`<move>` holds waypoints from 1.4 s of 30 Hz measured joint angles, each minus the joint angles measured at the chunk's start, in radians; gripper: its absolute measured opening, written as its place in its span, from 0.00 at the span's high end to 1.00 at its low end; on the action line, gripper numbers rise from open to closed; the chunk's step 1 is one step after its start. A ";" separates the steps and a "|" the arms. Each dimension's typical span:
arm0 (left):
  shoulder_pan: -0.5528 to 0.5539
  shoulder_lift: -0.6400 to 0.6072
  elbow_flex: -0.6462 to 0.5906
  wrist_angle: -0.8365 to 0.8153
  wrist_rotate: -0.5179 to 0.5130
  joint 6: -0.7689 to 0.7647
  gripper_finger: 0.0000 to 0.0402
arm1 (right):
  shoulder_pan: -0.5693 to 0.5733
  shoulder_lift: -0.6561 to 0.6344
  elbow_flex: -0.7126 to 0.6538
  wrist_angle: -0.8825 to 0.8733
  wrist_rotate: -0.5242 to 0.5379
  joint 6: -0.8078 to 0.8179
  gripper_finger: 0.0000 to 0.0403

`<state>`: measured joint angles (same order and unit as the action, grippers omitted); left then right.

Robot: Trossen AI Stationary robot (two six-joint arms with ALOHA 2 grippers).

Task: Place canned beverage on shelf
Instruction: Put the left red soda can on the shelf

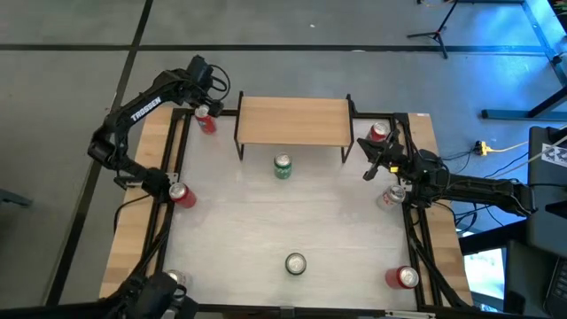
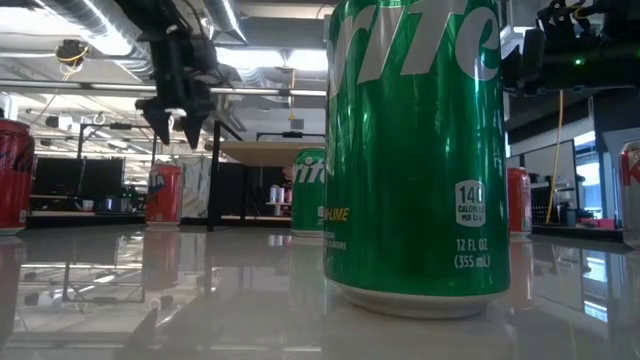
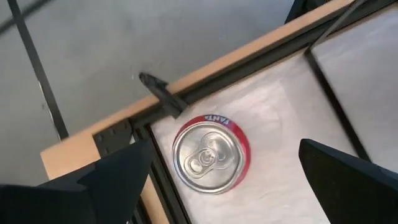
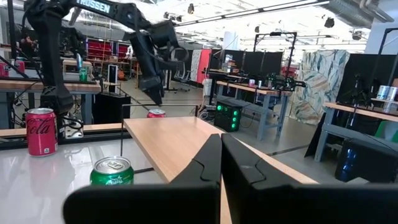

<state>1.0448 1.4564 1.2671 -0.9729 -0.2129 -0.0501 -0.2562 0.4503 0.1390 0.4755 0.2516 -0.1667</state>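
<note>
Nearest of all, in the low view, a green Sprite can [image 2: 415, 150] stands upright on the glossy table [image 2: 200, 310] and fills the middle of the picture. Past it, on the left, my left hand [image 2: 183, 120] hangs above a red can [image 2: 164, 193], fingers pointing down and clear of it.

From the high view I see why: my left hand [image 1: 205, 81] sits over the table's far left corner, with that red can [image 1: 206, 120] just beside the left end of the shelf [image 1: 293, 120]. The shelf board is bare. A green can [image 1: 283, 167] stands in front of it, and other cans wait around the table's edges.

My left wrist view looks straight down on the red can's [image 3: 210, 154] silver top, centred between my two spread fingers [image 3: 118, 180], neither touching it. I judge I am lined up to drop around it.

My right wrist view looks level across the shelf [image 4: 171, 144] from its other end. My right hand [image 4: 221, 163] is closed, holds nothing, and waits near a red can [image 1: 379, 133] at the right edge.
</note>
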 joint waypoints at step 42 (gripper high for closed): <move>0.053 0.209 0.000 -0.097 0.104 -0.063 0.20 | 0.000 0.000 0.000 -0.014 -0.002 0.004 0.99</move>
<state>1.0976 1.6650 1.2667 -1.0698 -0.1086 -0.1132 -0.2558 0.4503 0.1388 0.4618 0.2497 -0.1627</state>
